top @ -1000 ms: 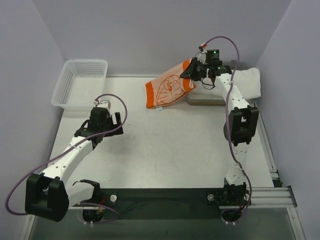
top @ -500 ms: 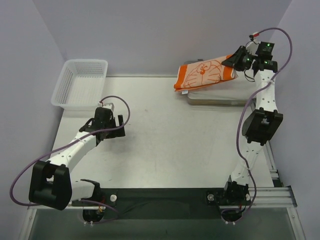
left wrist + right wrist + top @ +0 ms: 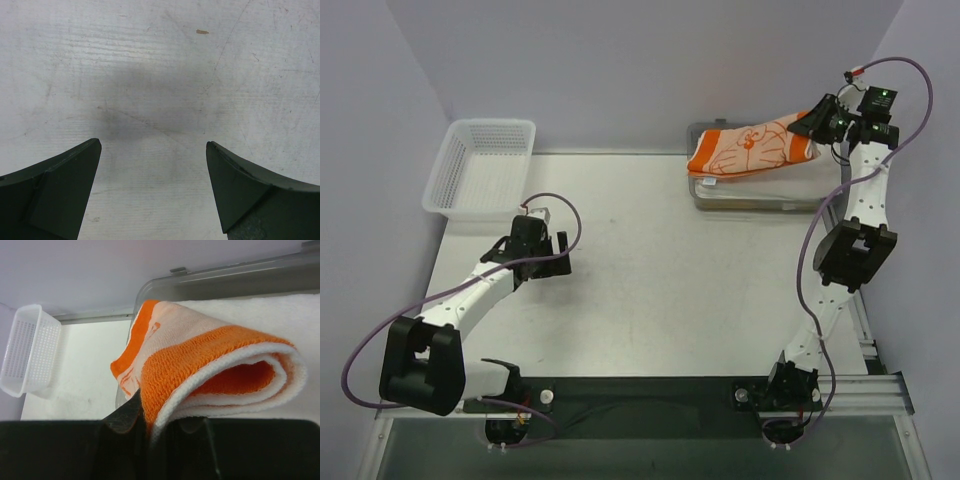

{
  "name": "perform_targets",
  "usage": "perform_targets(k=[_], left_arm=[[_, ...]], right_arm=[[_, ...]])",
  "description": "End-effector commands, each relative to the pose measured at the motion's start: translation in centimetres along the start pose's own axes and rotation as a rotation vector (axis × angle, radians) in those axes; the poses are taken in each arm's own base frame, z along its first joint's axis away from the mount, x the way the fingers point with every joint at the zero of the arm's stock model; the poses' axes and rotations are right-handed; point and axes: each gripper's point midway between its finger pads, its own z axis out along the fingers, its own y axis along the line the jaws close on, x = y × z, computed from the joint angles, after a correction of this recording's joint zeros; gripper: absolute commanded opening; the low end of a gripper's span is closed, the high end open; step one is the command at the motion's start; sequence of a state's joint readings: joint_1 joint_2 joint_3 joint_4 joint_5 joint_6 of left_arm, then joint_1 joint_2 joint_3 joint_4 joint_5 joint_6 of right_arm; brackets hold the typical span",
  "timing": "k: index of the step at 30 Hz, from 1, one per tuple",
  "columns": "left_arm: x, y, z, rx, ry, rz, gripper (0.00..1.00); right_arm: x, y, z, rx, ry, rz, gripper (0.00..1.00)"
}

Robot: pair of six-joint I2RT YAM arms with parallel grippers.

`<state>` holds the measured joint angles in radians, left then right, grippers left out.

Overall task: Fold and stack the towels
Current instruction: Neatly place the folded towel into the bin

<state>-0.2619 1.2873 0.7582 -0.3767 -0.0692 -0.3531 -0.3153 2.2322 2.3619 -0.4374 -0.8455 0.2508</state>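
While the right claw point(image 3: 813, 121) pinches the folded orange-and-white towel point(image 3: 750, 150) by one end, holding it over the grey tray point(image 3: 750, 203), presumably for stacking, the left claw point(image 3: 558, 252) hangs spread above the tabletop point(image 3: 670, 290).

Folded orange-and-white cat-face towel point(image 3: 750, 152), lifted by its right end, draped over white terry towel point(image 3: 260, 307) lying flat, far right.

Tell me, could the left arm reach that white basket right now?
Probably yes: the left pincer hangs open and empty near the white basket, and nothing stands between them on that side.
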Motion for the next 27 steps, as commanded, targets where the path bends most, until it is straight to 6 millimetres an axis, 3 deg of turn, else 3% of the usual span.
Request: perform_targets(k=[1,9,10,12,14,16,17,18,21,23,27], left_arm=[[-1.9,-0.9,-0.3,0.034,-0.044,0.012,0.97],[-1.8,-1.0,-0.2,0.038,-0.038,0.014,0.97],[-1.7,-0.9,-0.2,0.036,-0.033,0.014,0.97],[-1.8,-1.0,-0.1,0.038,-0.033,0.016,0.97],[-1.7,-1.0,-0.1,0.042,-0.03,0.014,0.97],[-1.7,-1.1,-0.1,0.045,-0.029,0.014,0.98],[-1.7,-1.1,-0.1,0.045,-0.027,0.016,0.97],[-1.6,-1.1,-0.1,0.045,-0.022,0.016,0.97],[-1.7,-1.2,-0.2,0.047,-0.025,0.017,0.97],[-1.8,-1.2,-0.3,0.049,-0.029,0.016,0.98],[-1.9,-1.4,-0.5,0.06,-0.036,0.015,0.97]], right_arm=[[-0.7,-1.1,-0.5,0.012,-0.017,-0.071,0.04],[1.5,-6.4,0.6,0.184,0.032,-0.127,0.07],[1.5,-6.9,0.7,0.208,0.035,-0.137,0.1],[1.7,-8.7,0.6,0.296,0.039,-0.16,0.25],[1.7,-10.8,0.1,0.42,0.038,-0.178,0.27],[1.4,-11.8,0.0,0.49,0.035,-0.218,0.31],[1.0,-12.3,-0.6,0.55,0.024,-0.23,0.44],[1.0,-13.4,-1.1,0.647,0.022,-0.234,0.5],[-0.2,-14.0,-3.1,0.81,-0.038,-0.251,0.67],[-1.7,-12.7,-4.2,0.849,-0.096,-0.27,0.75],[-1.7,-9.7,-4.2,0.824,-0.129,-0.293,0.78]])
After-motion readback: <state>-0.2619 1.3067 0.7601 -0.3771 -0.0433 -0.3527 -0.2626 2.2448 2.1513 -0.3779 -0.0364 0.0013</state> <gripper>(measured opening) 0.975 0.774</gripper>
